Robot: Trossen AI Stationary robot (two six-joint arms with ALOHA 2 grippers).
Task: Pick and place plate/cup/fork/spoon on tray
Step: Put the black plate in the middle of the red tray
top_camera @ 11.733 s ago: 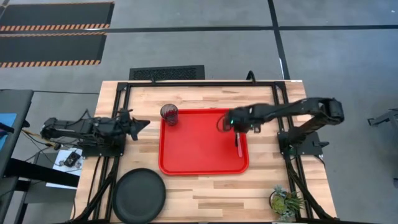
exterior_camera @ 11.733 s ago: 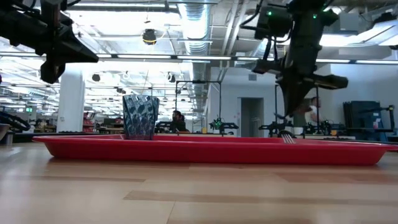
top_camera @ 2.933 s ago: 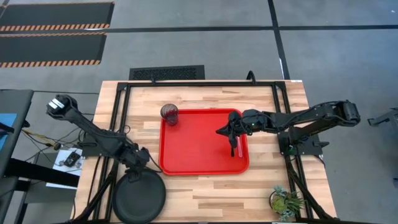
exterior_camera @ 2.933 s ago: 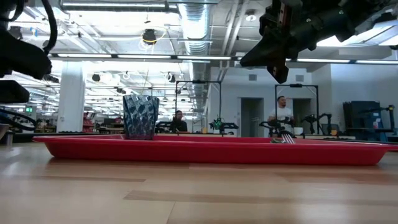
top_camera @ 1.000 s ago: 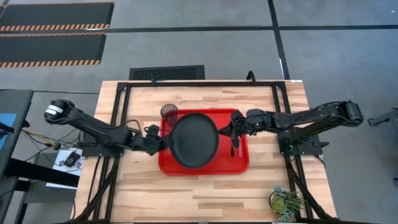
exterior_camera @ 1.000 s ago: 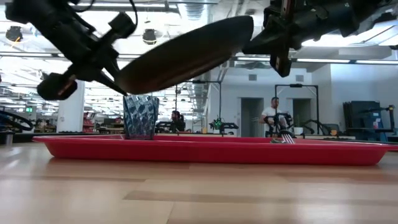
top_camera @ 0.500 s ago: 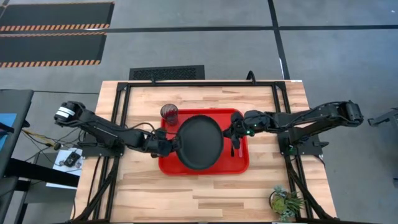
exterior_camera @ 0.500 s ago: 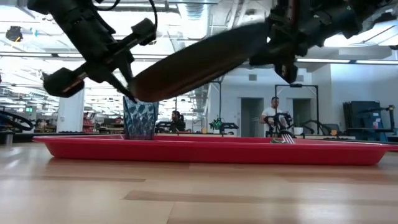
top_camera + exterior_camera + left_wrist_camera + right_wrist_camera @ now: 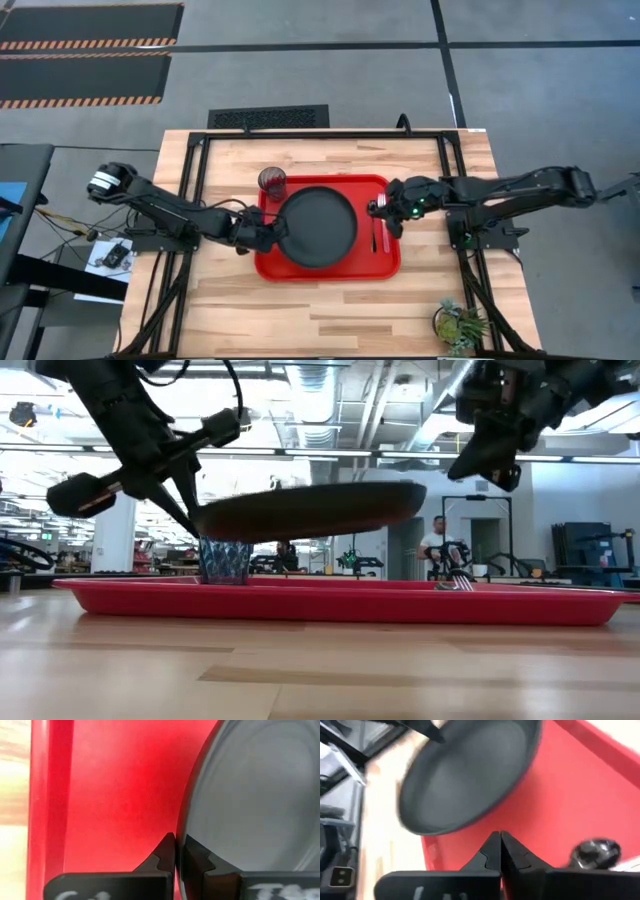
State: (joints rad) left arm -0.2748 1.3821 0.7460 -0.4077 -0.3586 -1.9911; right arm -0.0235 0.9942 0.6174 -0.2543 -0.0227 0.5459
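Note:
The black plate point(image 9: 318, 227) hangs over the red tray point(image 9: 385, 262), held by my left gripper point(image 9: 270, 232) at its left edge. In the low view the plate point(image 9: 310, 510) is about level, at the height of the cup's top. The smoky cup point(image 9: 272, 182) stands on its base in the tray's far left corner. The red-handled fork point(image 9: 384, 236) lies flat on the tray's right side. A rounded shiny bowl, apparently the spoon's point(image 9: 595, 852), shows in the right wrist view. My right gripper point(image 9: 380, 206) is shut and empty above the tray's right part. My left gripper pinches the plate's rim point(image 9: 183, 837) at the plate's left edge, one finger point(image 9: 167, 854) on the underside and one point(image 9: 196, 856) on the upper face. The fingers come steeply down from the table's left. The plate is lifted clear of the tray, nearly level.
A small potted plant point(image 9: 458, 325) stands at the table's near right corner. A black frame point(image 9: 300, 133) runs along the table's far edge. Bare wood point(image 9: 330, 310) lies in front of the tray. People stand in the room beyond point(image 9: 440, 545).
My left gripper has gone down over the tray and turned, so the plate, whose right edge was tipped up, is now about level and lower. My right gripper has drawn back a little toward the table's right edge, still shut.

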